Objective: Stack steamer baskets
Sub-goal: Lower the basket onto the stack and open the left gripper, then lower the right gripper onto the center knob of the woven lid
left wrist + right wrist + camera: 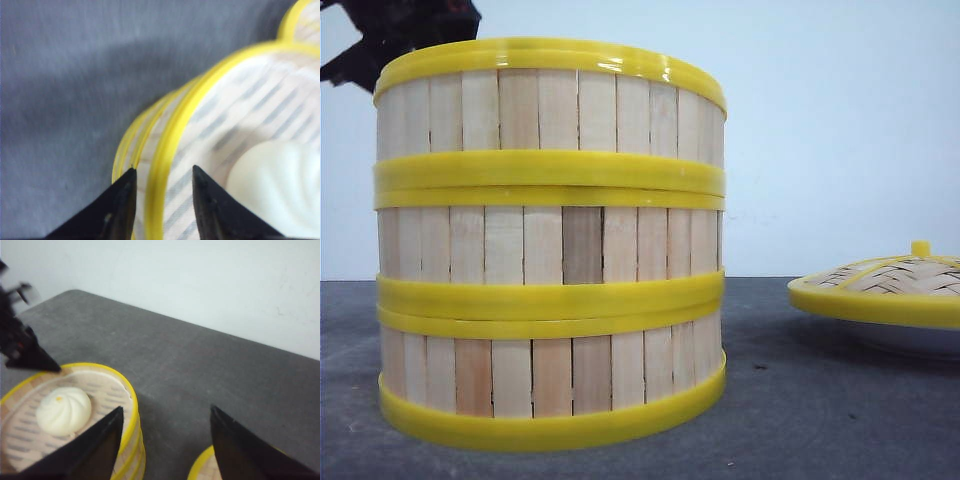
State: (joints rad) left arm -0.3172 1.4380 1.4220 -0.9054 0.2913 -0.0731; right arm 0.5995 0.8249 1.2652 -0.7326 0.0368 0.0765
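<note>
Three steamer baskets stand stacked in one column: top (550,110), middle (550,245), bottom (550,375). A white bun (63,411) lies inside the top one. My left gripper (161,172) is open just above the top basket's yellow rim (172,140), one finger outside the wall and one inside, not clamped. In the front view only a dark piece of the left arm (400,35) shows behind the stack. My right gripper (166,408) hangs open and empty over bare table, between the stack (131,395) and the lid.
A domed woven lid (895,280) with a yellow rim rests on a white plate (910,340) to the right of the stack; its edge (200,465) shows under my right gripper. Grey table (820,420), white wall behind.
</note>
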